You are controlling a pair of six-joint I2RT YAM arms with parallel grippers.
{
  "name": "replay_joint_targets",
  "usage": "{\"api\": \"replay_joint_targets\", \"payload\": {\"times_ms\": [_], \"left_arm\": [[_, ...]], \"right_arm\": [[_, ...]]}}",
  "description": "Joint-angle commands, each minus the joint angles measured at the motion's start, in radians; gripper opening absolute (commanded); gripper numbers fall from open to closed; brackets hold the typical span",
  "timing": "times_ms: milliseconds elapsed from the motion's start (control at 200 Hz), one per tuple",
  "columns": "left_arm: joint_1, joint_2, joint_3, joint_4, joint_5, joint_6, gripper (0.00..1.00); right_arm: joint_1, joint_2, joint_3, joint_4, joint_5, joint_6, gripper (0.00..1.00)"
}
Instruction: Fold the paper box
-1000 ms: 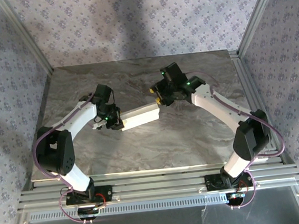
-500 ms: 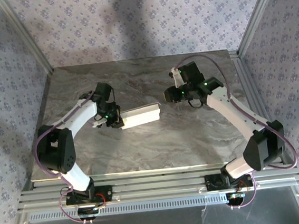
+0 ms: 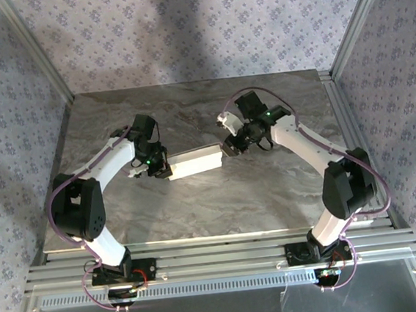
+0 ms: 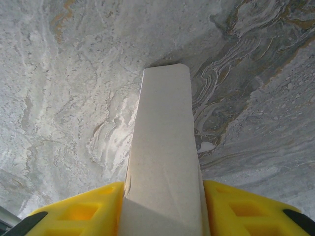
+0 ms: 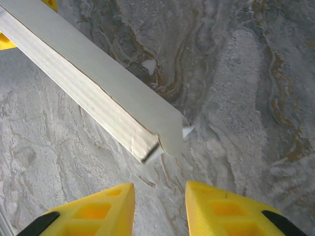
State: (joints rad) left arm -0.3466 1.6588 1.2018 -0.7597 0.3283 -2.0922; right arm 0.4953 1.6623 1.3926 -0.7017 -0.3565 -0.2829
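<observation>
My left pincer [image 3: 162, 168] is pinching the paper box [image 3: 194, 161] by one narrow end. In my left wrist view the pale cardboard [image 4: 165, 157] runs out from between the yellow fingers [image 4: 78, 214] over the table [image 4: 59, 73]. The box is folded into a long, slim bar near the middle of the table [image 3: 198, 205], whose top is grey marble with swirling tan and white veins. I cannot tell whether it rests on the stone or hangs just above it. My right pincer [image 3: 230, 144] sits just off the box's free end with its fingers spread and nothing between them. In my right wrist view [image 5: 160, 199] that end [image 5: 147, 137] shows a small flap standing slightly ajar. Walls papered with small lilac sprigs [image 3: 181, 26] enclose the table on three sides, with aluminium posts [image 3: 32, 47] at the back corners and slotted rails [image 3: 218, 258] along the near edge
</observation>
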Motion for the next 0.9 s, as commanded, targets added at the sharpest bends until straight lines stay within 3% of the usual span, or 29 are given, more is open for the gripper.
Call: {"api": "replay_joint_targets", "payload": {"times_ms": [0,265,540,894], "left_arm": [[0.008,0.017,0.028,-0.047,-0.003,-0.011,0.42],[0.011,0.021,0.033,-0.050,-0.006,-0.003,0.42],[0.012,0.025,0.041,-0.046,-0.005,0.004,0.41],[0.015,0.027,0.042,-0.046,-0.006,0.009,0.41]], "right_arm": [[0.008,0.021,0.065,-0.039,-0.006,-0.035,0.32],[0.015,0.071,0.110,-0.067,-0.007,-0.019,0.22],[0.019,0.072,0.100,-0.067,0.008,-0.016,0.22],[0.032,0.114,0.131,-0.056,0.020,0.010,0.13]]}}
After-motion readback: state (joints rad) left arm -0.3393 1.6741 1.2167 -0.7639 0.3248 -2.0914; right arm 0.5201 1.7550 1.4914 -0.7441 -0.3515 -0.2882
